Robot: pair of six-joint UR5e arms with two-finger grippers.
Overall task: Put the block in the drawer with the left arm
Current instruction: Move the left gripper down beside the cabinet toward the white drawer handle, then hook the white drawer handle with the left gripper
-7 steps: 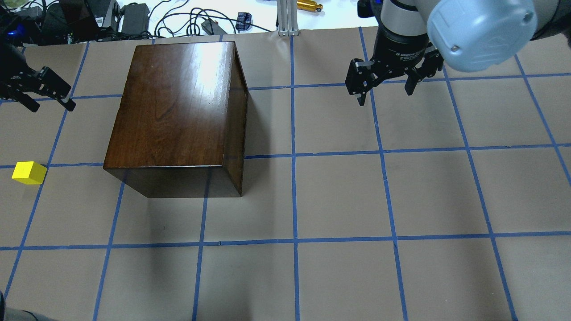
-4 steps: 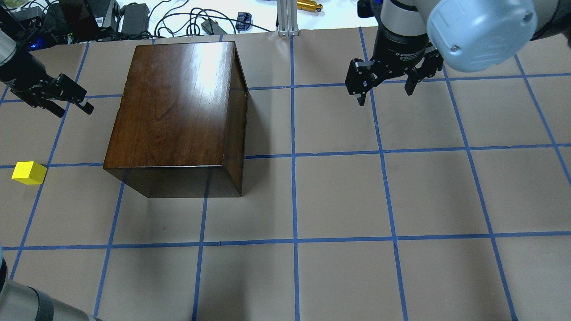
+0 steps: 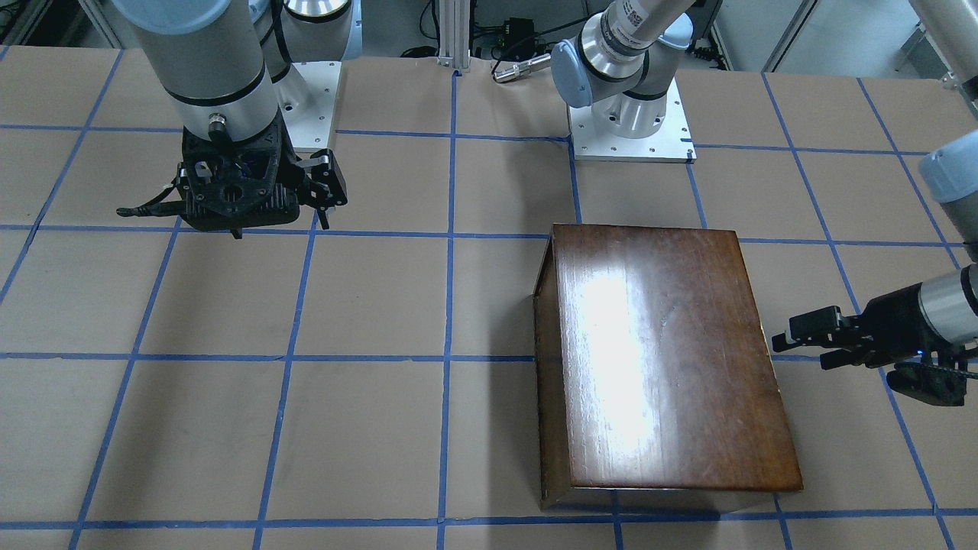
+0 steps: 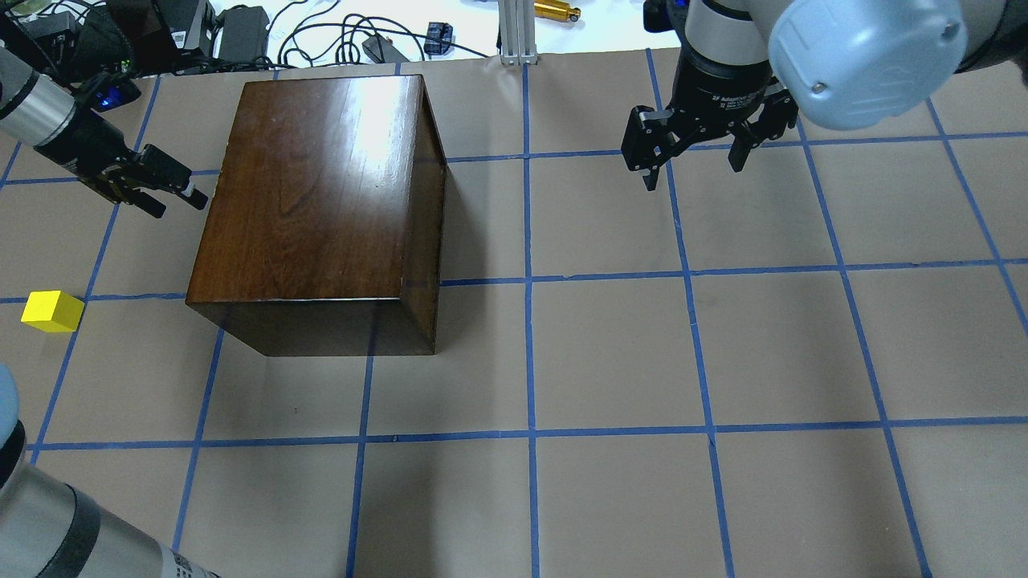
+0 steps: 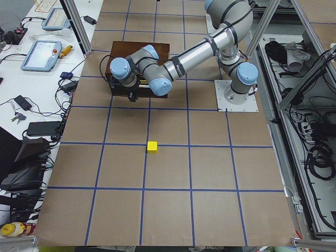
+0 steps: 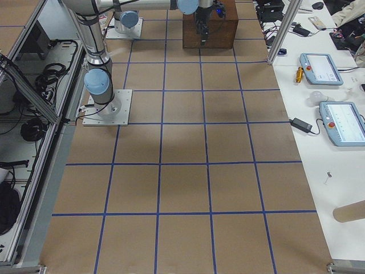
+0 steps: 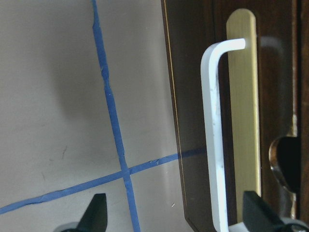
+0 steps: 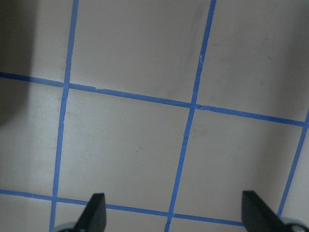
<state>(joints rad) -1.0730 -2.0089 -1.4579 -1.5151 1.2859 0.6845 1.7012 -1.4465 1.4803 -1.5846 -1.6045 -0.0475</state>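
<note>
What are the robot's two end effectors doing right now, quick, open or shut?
Left end effector: open, holding nothing.
Right end effector: open, holding nothing.

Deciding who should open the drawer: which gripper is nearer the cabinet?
Left. The left gripper hovers just off one side of the cabinet, apart from it. The right gripper hangs well away, off the opposite side.

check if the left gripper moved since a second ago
Yes: the left gripper moved rightward in the overhead view, closing on the cabinet and its left side.
</note>
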